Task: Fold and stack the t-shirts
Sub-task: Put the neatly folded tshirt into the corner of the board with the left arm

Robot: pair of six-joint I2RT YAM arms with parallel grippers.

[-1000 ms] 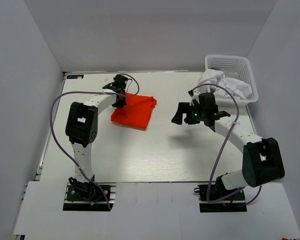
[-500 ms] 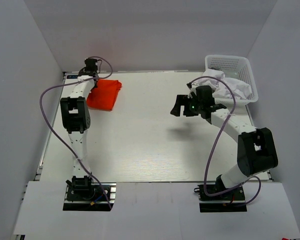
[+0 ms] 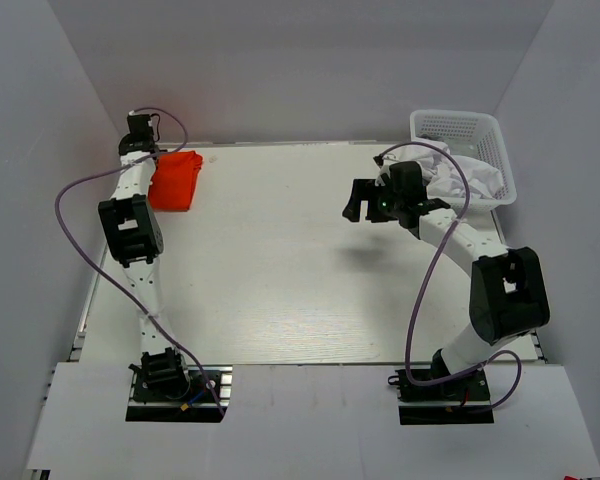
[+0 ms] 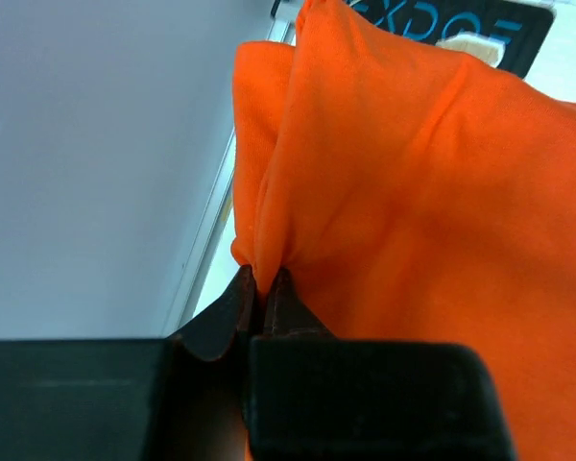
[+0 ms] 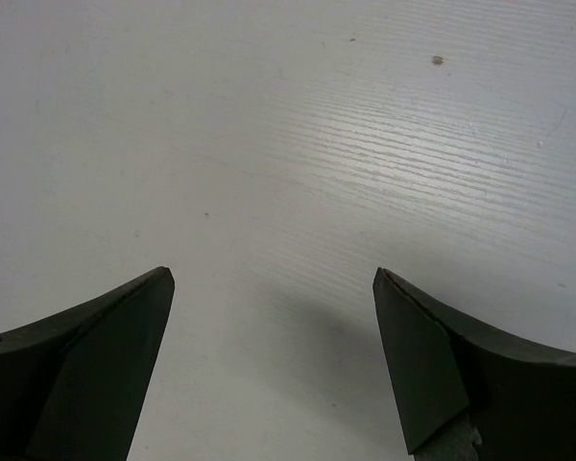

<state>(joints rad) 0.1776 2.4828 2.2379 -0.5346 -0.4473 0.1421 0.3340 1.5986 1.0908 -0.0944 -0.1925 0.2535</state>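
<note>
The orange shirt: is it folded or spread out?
Folded: the orange shirt is a compact layered bundle, pinched by the shut left gripper.

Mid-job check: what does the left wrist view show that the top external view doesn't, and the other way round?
Left wrist only: the left gripper pinched shut on a fold of the bright orange-red cloth t-shirt. Top external only: the right gripper open above the white table, and crumpled white t-shirts spilling from the white plastic lattice basket at the far right. Both: the orange-red shirt at the table's far-left edge, beside the wall.
</note>
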